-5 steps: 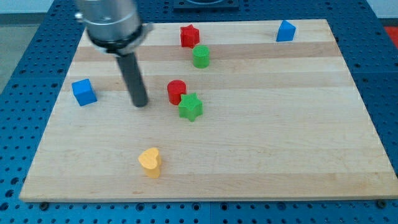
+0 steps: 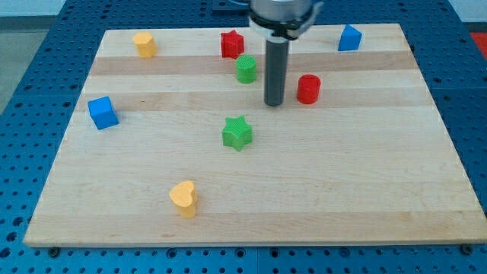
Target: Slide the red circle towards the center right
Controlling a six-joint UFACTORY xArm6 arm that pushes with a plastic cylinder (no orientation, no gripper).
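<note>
The red circle (image 2: 308,89) is a short red cylinder standing on the wooden board (image 2: 342,175), right of centre in the view's upper half. My tip (image 2: 274,103) rests on the board just to the view's left of the red circle, with a small gap between them. The dark rod rises from the tip to the view's top edge.
A green cylinder (image 2: 246,69) stands just left of the rod, a red star (image 2: 232,43) above it. A green star (image 2: 237,132) lies below the tip. A blue block (image 2: 349,37) sits top right, a yellow block (image 2: 144,44) top left, a blue cube (image 2: 102,113) left, a yellow heart (image 2: 183,198) bottom.
The rod has swept from the board's left to right of centre. The red circle has moved right and up, away from the green star. A yellow block now shows at top left.
</note>
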